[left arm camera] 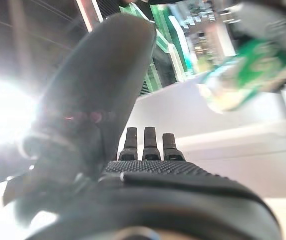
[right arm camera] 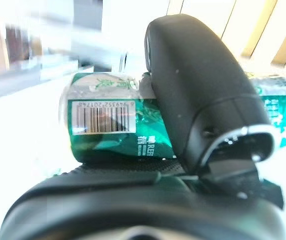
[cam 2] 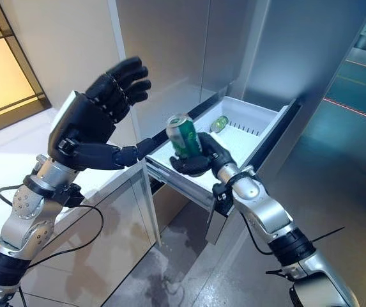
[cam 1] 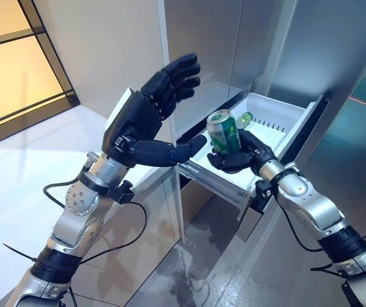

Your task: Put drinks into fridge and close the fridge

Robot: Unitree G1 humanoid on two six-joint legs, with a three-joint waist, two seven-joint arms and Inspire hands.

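Note:
My right hand [cam 1: 241, 157] is shut on a green can [cam 1: 223, 131] and holds it upright over the near part of the open white fridge drawer [cam 1: 278, 118]. In the right wrist view the thumb [right arm camera: 197, 95] lies across the can [right arm camera: 118, 125]. Another green drink [cam 1: 244, 118] lies inside the drawer further back. My left hand [cam 1: 147, 115] is open and raised, fingers spread, just left of the drawer and the can; its thumb reaches toward the drawer's near edge. The can also shows in the left wrist view [left arm camera: 247, 70], past the left hand's fingers [left arm camera: 145, 145].
The drawer sticks out from a silver fridge front [cam 1: 208, 45]. A white counter [cam 1: 23, 173] stands to the left. Grey floor [cam 1: 195, 268] lies below the drawer.

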